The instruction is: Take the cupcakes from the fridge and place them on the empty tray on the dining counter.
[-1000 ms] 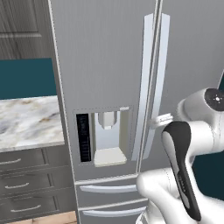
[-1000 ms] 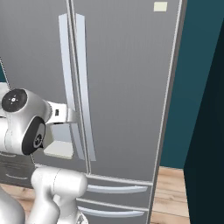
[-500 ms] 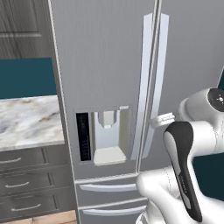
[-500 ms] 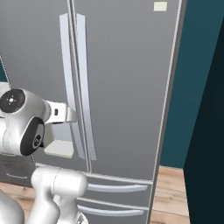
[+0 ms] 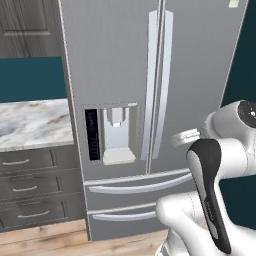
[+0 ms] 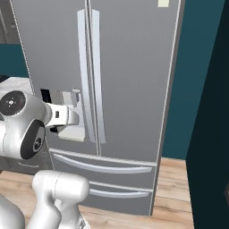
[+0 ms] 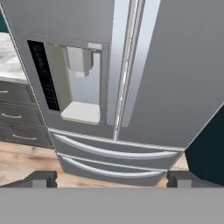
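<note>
Both fridge doors face claw.

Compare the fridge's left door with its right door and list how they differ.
The grey steel fridge's left door carries a recessed water dispenser with a dark control strip; the right door is plain. The right door bears a small pale sticker near its top; the left door has none visible. Both are shut, and each has a long vertical handle beside the centre seam.

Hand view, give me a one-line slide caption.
Open gripper faces the closed fridge, its paired door handles ahead beside the water dispenser.
</note>
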### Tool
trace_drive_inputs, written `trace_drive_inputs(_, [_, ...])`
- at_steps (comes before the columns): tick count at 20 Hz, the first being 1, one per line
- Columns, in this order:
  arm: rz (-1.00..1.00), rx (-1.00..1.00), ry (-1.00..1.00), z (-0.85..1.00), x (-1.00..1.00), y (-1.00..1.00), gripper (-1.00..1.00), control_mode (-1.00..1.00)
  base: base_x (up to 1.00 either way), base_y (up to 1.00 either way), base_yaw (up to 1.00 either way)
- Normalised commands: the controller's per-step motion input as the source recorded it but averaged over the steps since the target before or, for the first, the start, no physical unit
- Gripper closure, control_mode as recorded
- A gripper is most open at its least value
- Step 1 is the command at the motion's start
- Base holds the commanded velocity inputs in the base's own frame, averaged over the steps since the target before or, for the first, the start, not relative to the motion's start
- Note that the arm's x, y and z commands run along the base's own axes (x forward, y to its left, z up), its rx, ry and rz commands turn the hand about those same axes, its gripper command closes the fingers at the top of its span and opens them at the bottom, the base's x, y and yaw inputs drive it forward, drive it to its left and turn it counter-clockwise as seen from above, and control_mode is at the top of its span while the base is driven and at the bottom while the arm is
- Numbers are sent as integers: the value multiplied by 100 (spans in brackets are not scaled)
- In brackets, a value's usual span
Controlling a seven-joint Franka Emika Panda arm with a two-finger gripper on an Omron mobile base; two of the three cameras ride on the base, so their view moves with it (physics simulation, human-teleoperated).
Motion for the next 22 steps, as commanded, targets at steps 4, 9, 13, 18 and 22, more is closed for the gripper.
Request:
trace_drive_inputs(4, [0, 0, 0, 0, 0, 0, -100, 100, -9, 0, 0])
trace_drive_inputs(9, [0, 0, -2, 3, 15, -5, -100, -100, 0, 0, 0])
trace_drive_inputs(13, [0, 1, -10, 21, 35, -28, -100, -100, 0, 0, 0])
trace_drive_inputs(18, [0, 2, -2, 31, 61, -16, -100, -100, 0, 0, 0])
trace_drive_inputs(22, [-1, 0, 0, 35, 68, 0, -100, -100, 0, 0, 0])
